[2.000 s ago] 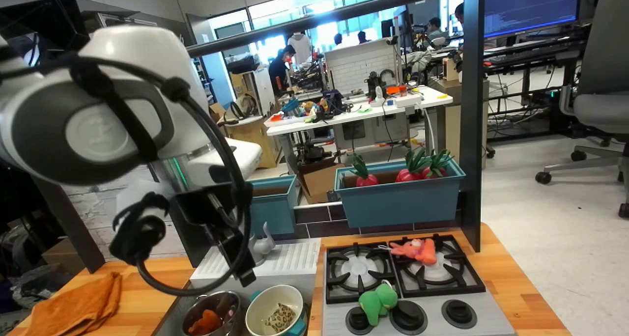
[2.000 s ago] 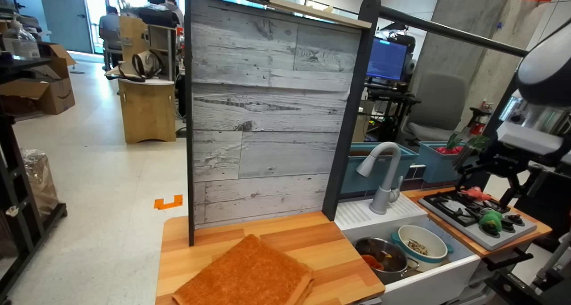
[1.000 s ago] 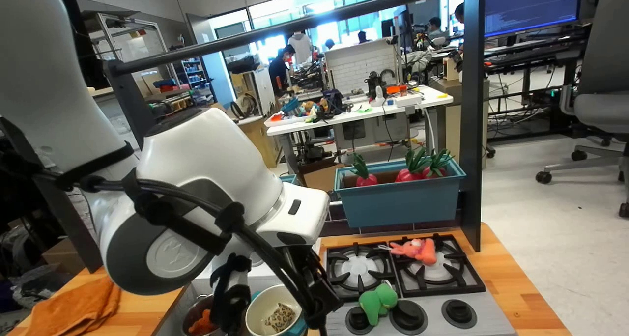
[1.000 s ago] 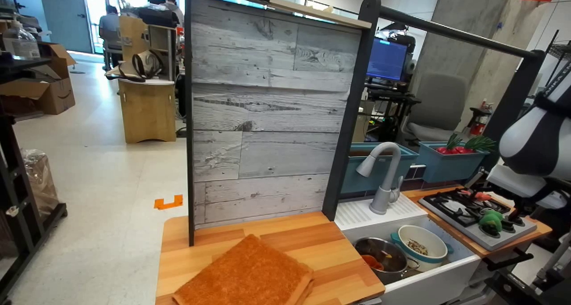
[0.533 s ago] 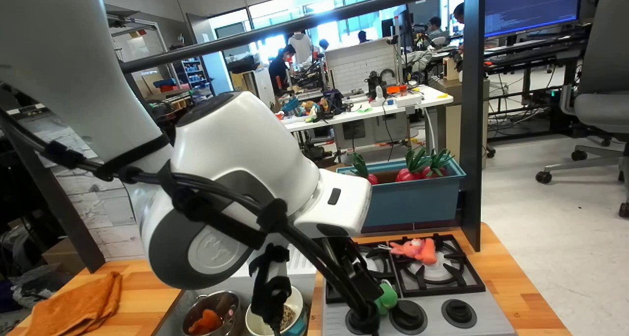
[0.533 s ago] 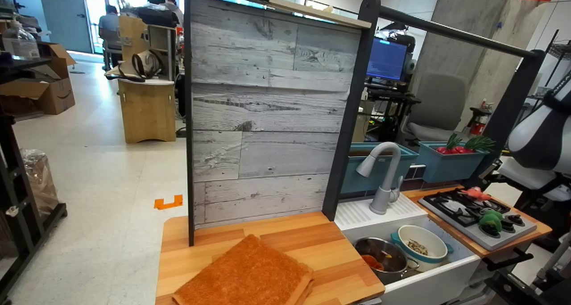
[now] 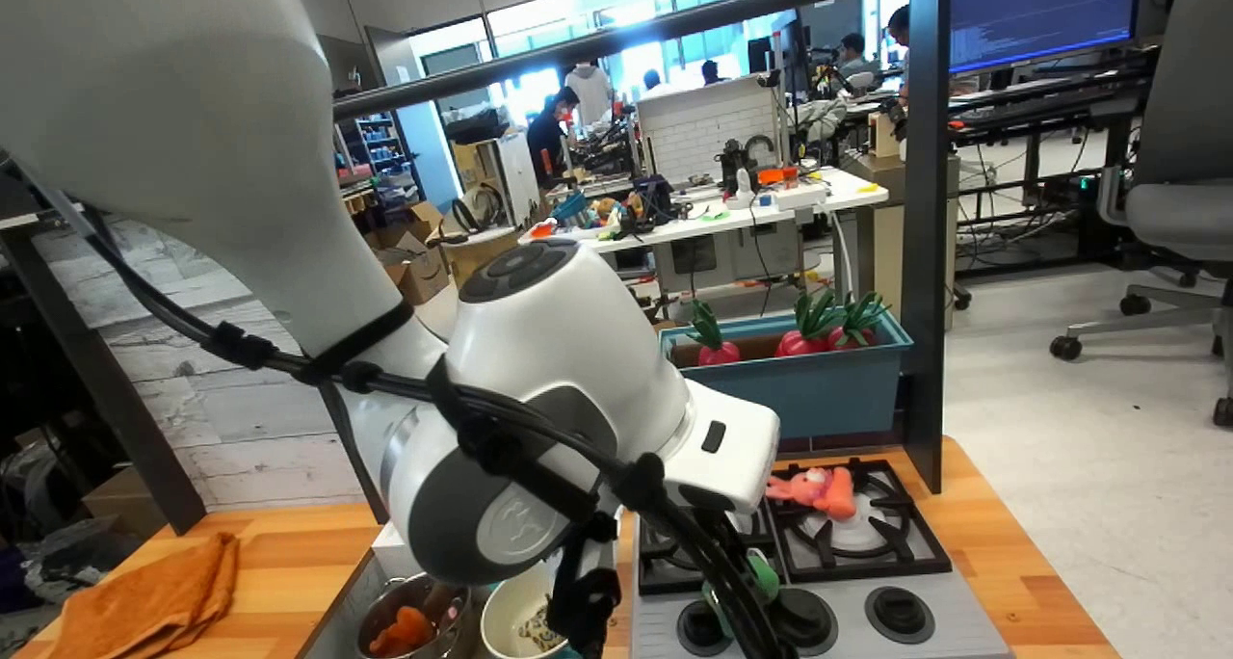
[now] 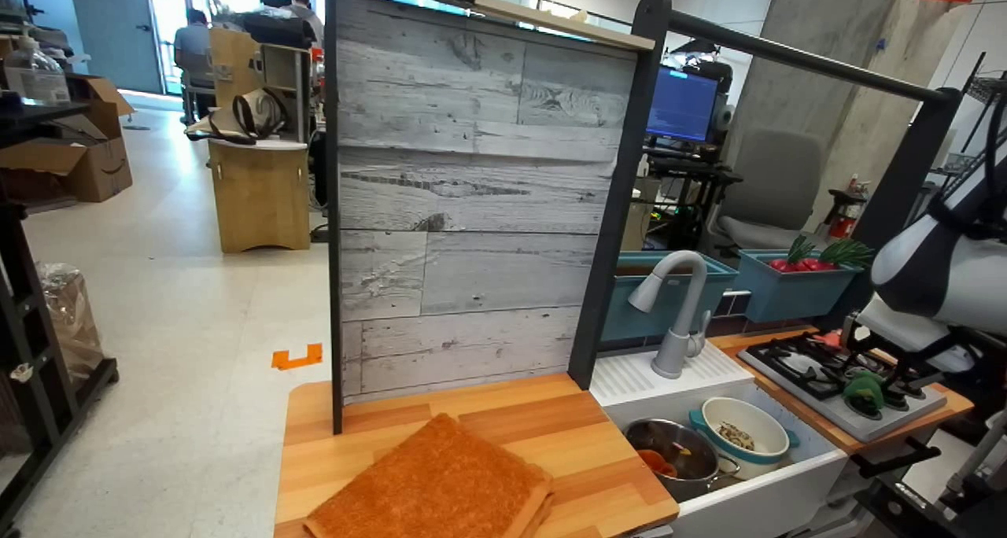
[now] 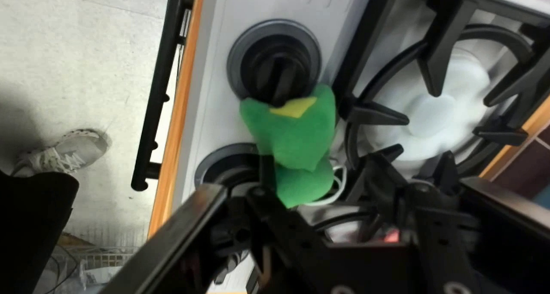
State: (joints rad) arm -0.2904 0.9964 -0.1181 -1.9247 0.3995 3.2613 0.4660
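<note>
One green toy [image 9: 296, 135] inside the parted gripper [image 9: 323, 169], open room between its edge and one finger [image 9: 389, 188]

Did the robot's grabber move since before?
Yes, the gripper moved. In an exterior view it went right, from left of the stove to over the green toy.

Robot arm [image 7: 559, 351]: in an exterior view, shifted over two seconds from beside the toy cooktop [image 7: 958, 630], toward the sink [image 8: 771, 506], to reaching across it.
Gripper [image 9: 324, 171]: lower now, at the cooktop's front, straddling the green plush toy [image 9: 296, 143].
Green plush toy: cooktop's front; in full view two seconds ago, now partly behind the black cable [image 7: 718, 563].
Pink plush rabbit [image 8: 826, 339]: atop the cooktop; clear half a second ago, now partly covered by the gripper.
</note>
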